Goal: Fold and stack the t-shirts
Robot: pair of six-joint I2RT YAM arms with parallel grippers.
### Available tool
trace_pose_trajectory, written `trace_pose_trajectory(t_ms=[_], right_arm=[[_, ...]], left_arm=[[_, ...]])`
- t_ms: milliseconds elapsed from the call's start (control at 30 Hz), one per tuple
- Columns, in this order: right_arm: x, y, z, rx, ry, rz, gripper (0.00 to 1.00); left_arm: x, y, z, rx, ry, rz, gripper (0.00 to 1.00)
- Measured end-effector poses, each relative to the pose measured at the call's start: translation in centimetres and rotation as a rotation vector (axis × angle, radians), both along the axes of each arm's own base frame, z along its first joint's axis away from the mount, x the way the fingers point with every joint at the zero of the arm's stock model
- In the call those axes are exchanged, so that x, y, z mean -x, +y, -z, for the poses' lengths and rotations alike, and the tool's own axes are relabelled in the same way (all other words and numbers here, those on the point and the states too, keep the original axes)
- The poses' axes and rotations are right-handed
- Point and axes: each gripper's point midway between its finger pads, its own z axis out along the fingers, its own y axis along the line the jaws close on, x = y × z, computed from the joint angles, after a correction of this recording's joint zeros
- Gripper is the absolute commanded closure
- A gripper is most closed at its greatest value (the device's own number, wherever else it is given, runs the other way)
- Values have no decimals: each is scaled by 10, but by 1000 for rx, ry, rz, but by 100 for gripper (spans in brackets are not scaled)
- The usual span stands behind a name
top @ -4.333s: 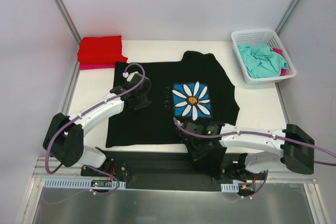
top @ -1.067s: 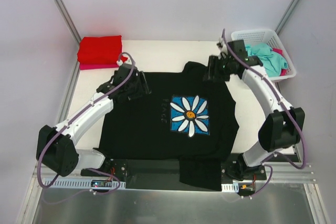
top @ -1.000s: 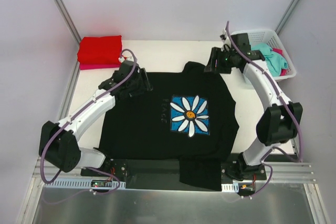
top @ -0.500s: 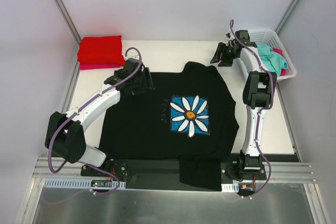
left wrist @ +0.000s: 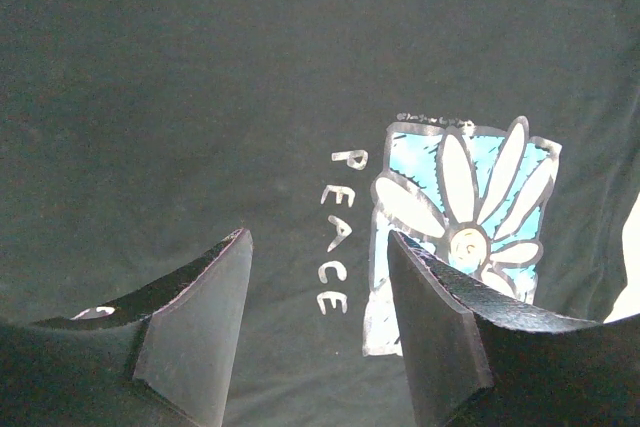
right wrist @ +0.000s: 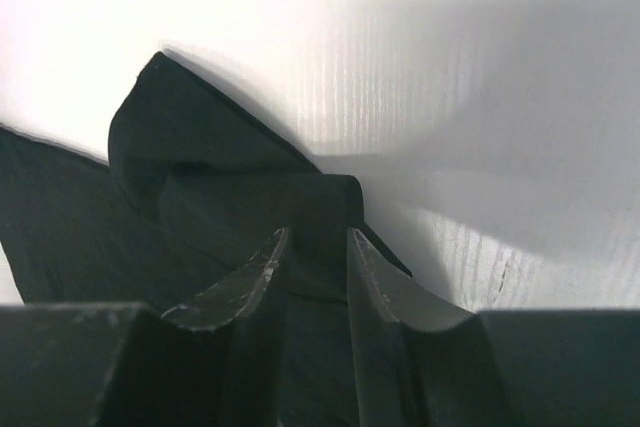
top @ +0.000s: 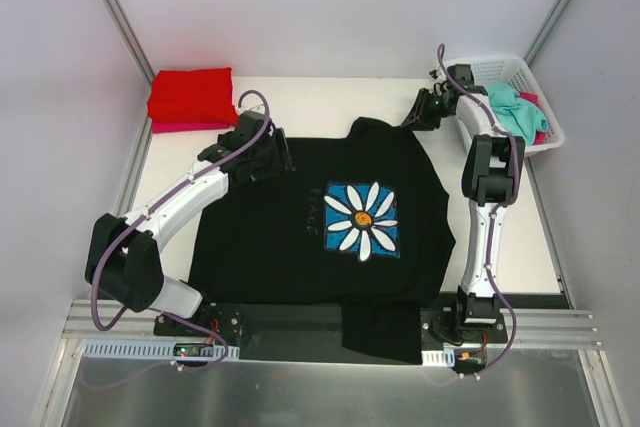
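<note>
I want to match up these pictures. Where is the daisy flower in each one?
Top external: the daisy is just right of the middle, on the black t-shirt.
Left wrist: the daisy is right of centre, beside the word PEACE.
Right wrist: not in it; only a black sleeve corner on the white table.
Shared landmark: the black t-shirt shows in all three views.

Our left arm (top: 180,209) reaches forward and to the right from its base, stretched long and low. The left gripper (top: 265,157) points down, jaws wide apart with nothing between them. Our right arm (top: 483,237) runs straight out from its base, far across. The right gripper (top: 423,112) angles leftward, jaws narrow, pinching a fold of the shirt (right wrist: 200,177).
</note>
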Motion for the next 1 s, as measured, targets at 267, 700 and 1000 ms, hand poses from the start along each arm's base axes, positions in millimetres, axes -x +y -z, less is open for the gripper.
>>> trace_pose_trajectory(t_ms=[267,700,1000], right_arm=[[8,5,6,-34,34,-1,73],[44,7,-23,-49,36,-5,89],[81,30,-52,-46,26,-95,92]], left_arm=[[5,3,-8,8,-18,-1,43],[7,5,-12,11,-28,-4,43],[12,7,-22,24,-53,-4,43]])
